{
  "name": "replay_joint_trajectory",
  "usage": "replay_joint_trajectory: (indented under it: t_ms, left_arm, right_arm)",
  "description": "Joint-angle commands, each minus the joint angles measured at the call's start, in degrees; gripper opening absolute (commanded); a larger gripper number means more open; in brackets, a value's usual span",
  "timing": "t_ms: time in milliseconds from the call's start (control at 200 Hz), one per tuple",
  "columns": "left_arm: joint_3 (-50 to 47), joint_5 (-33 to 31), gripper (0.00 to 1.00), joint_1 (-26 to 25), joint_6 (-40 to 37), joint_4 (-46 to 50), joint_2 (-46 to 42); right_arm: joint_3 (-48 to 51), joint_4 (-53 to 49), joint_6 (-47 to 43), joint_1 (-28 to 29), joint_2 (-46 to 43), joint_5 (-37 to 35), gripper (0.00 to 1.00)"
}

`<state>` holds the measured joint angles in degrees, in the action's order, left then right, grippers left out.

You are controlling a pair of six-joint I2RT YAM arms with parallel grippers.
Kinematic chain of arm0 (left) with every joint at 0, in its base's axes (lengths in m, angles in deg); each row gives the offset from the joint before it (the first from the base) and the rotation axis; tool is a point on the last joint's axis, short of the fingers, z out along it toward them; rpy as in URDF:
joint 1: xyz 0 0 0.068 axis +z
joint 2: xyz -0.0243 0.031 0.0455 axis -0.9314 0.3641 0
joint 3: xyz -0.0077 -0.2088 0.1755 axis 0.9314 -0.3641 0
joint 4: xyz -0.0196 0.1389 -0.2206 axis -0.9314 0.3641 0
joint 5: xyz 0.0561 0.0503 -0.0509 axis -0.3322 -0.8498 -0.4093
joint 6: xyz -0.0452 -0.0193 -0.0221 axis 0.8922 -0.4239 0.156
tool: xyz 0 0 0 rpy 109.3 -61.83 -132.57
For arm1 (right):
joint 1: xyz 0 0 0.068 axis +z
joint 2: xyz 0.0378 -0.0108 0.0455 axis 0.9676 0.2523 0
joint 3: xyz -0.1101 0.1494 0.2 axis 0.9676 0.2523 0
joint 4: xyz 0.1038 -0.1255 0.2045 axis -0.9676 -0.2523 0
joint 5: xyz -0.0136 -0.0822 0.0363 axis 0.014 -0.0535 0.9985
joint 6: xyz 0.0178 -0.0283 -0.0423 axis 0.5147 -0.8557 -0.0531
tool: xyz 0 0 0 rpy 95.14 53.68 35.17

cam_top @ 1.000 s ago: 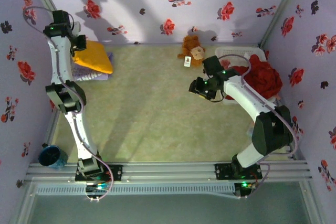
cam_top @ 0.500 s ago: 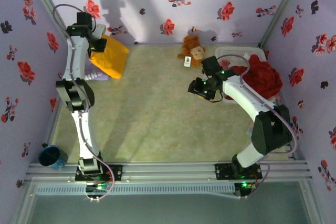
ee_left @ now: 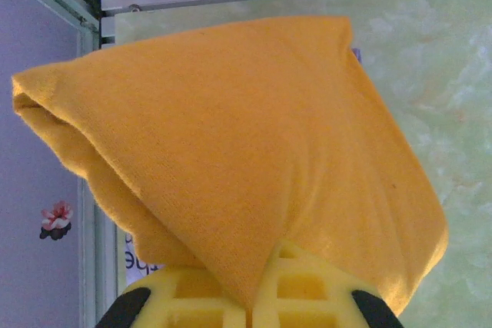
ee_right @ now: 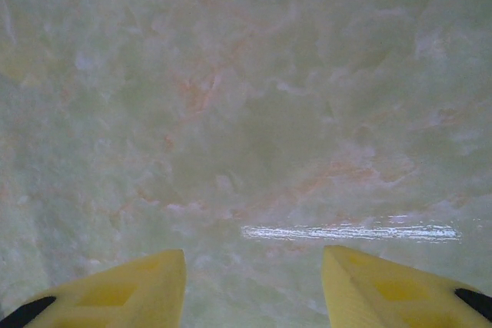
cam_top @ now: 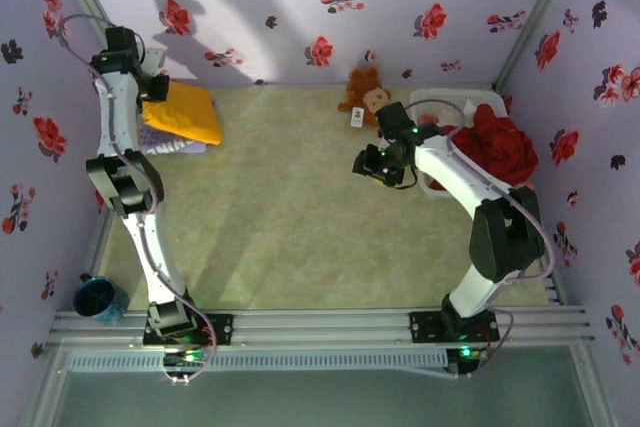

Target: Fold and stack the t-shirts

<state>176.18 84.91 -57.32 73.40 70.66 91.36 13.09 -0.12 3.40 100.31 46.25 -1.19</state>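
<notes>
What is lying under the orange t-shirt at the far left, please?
A lavender t-shirt shows its near edge beneath the orange t-shirt; the rest of it is covered by the orange cloth.

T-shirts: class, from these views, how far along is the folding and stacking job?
Done: the orange tee looks folded, above the lavender tee. In hand: the left gripper is shut on the orange tee; the right gripper hangs open over bare table. Left: release the orange tee on the stack; red cloth in the basket may need folding too.
</notes>
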Motion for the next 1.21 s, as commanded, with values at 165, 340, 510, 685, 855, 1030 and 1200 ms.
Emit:
replay_joint_trajectory:
  t_ms: [165, 340, 510, 685, 855, 1030, 1200]
  left_arm:
    - [-1.43, 1.71, 0.0, 3.53, -5.15, -4.5, 3.31]
    - [-5.71, -1.27, 0.0, 3.48, -10.31, -12.38, 2.48]
    - [-3.97, -1.43, 0.0, 4.22, -11.93, -12.77, 5.12]
    - [-3.26, -3.0, 0.0, 4.49, -12.15, -10.1, 8.36]
    - [-4.35, -6.08, 0.0, 4.23, -11.66, -9.97, 8.93]
    - [-3.85, -9.62, 0.06, 4.23, -9.75, -12.59, 10.15]
    - [-2.39, -12.18, 0.11, 4.31, -6.79, -15.08, 12.61]
  right_arm:
    - [-2.43, -4.04, -2.58, 0.55, 3.31, 0.98, 0.51]
    - [-3.95, -5.44, -2.68, 0.81, 5.09, 1.23, 0.5]
    - [-5.7, -6.95, -2.42, 1.43, 6.64, 1.06, 0.51]
    - [-7.77, -8.55, -2.13, 2.24, 7.94, 0.71, 0.5]
    - [-8.98, -8.7, -1.45, 3.1, 9.04, 0.62, 0.51]
    - [-9.22, -8.45, -1.19, 3.81, 9.51, 0.54, 0.51]
    - [-9.35, -8.68, -1.41, 3.89, 9.33, 0.36, 0.51]
